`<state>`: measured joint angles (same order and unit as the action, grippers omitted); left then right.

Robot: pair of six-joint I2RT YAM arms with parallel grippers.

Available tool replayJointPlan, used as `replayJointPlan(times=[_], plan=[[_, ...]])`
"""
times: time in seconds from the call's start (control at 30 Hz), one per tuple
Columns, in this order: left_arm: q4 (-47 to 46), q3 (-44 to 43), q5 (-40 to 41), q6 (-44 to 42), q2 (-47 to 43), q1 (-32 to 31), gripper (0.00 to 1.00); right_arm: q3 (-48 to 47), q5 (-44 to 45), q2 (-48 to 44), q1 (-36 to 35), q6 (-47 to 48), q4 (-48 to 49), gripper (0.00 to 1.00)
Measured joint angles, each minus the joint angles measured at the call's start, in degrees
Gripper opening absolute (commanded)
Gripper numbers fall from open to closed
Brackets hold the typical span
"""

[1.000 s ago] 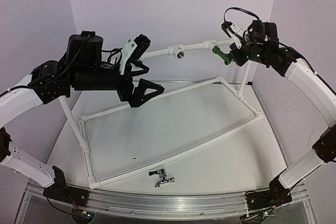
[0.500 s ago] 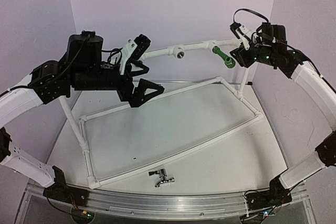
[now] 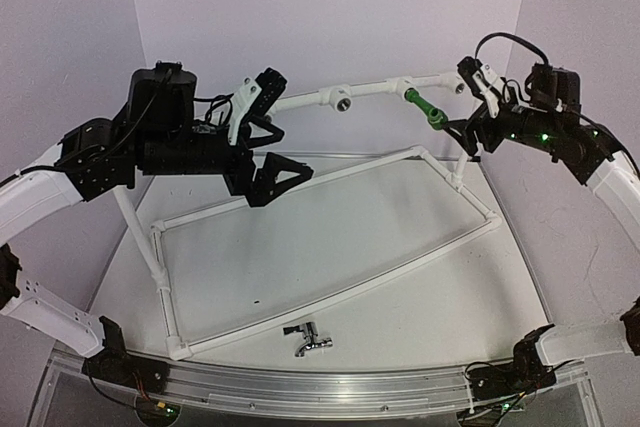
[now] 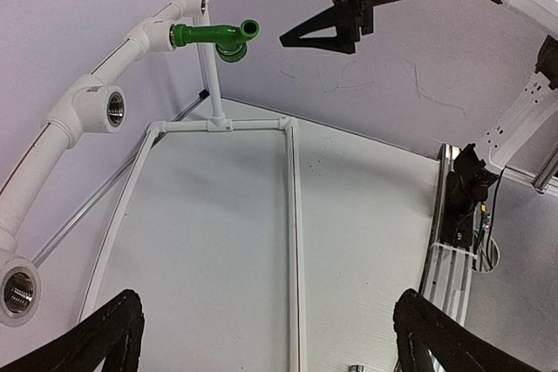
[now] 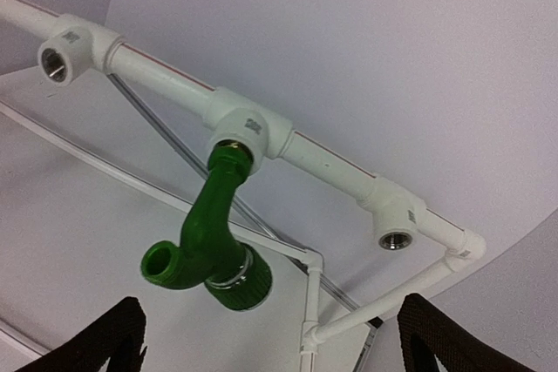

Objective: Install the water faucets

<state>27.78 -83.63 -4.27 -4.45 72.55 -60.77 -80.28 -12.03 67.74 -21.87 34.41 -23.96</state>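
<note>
left gripper (image 3: pixel 270 137): jaws wide, holds nothing, hovers above left end of pipe frame (image 3: pixel 400 262). chrome faucet (image 3: pixel 308 340): lies on table (image 3: pixel 300 247), front centre, not fitted. middle socket (image 3: pixel 342 102): empty. green faucet (image 3: pixel 425 107): seated in rail tee, spout hanging. right gripper (image 4: pixel 277 11): jaws wide, near it, not touching. advice: back right arm off clear of spout; grasp chrome faucet leaving thread end free, square it to socket.
</note>
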Motion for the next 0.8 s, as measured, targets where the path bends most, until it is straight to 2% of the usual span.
replayJointPlan(times=[0.17, 0.5, 0.67, 0.8], plan=[[-0.8, 0.9, 0.0, 0.0, -0.4, 0.0, 1.0, 1.9, -3.7, -0.1, 0.0, -0.2, -0.6, 0.98], [-1.6, 0.9, -0.1, 0.1, -0.4, 0.0, 1.0, -0.1, -1.6, 8.2, 0.0, -5.6, 1.5, 0.97], [-2.4, 0.9, -0.1, 0.3, -0.4, 0.0, 0.99, -2.0, -2.7, 10.7, 0.0, -8.1, 1.6, 0.81], [-2.4, 0.9, -0.1, 0.5, -0.4, 0.0, 0.99, -4.4, -5.4, 11.9, 0.0, -13.1, 2.5, 0.6]])
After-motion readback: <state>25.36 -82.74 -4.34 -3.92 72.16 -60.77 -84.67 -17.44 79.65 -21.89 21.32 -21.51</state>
